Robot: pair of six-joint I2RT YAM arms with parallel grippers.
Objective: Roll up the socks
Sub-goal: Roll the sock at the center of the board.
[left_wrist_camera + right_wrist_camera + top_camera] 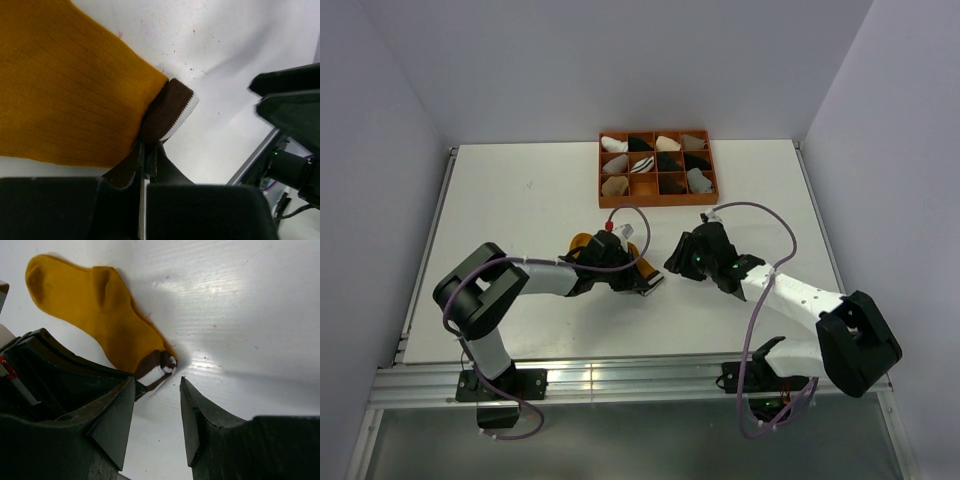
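The mustard-yellow sock (582, 243) lies flat at the table's middle, mostly under my left arm. It also shows in the left wrist view (65, 90) and in the right wrist view (100, 315). Its brown and white striped cuff (172, 107) points toward the right arm. My left gripper (148, 150) is shut on that cuff (162, 367); in the top view this gripper (638, 278) sits over the sock. My right gripper (157, 405) is open and empty, a short way off the cuff; it also shows in the top view (678, 262). The grey and dark brown socks are in the tray at the back.
An orange compartment tray (657, 203) with small white, black and beige sock bundles stands at the back of the table. The right arm's dark body (295, 110) is close on the right of the left wrist view. Grey walls enclose the white table (520, 200).
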